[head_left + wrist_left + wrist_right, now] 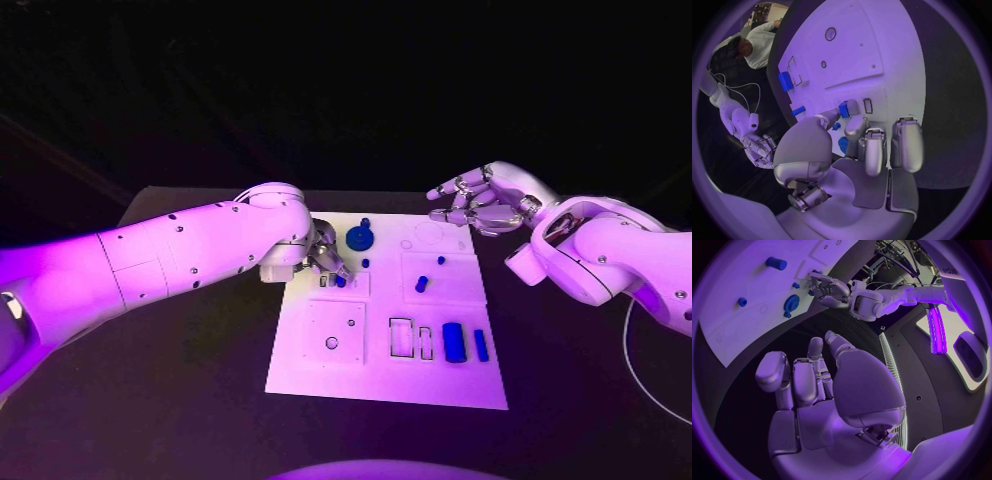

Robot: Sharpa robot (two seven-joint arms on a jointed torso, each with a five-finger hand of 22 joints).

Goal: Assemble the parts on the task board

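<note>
So at this point I had the left hand (320, 258) down over the task board (361, 375) near its left edge, toward the far end, and its fingertips (846, 109) were at a small blue part (843, 110), a little above the plate. The right hand (483, 201) hung off past the far right corner, over the black table (173, 400), fingers apart and holding nothing. A round blue part (359, 238) sat at the far edge, and two blue bars (464, 343) lay near the right edge.
</note>
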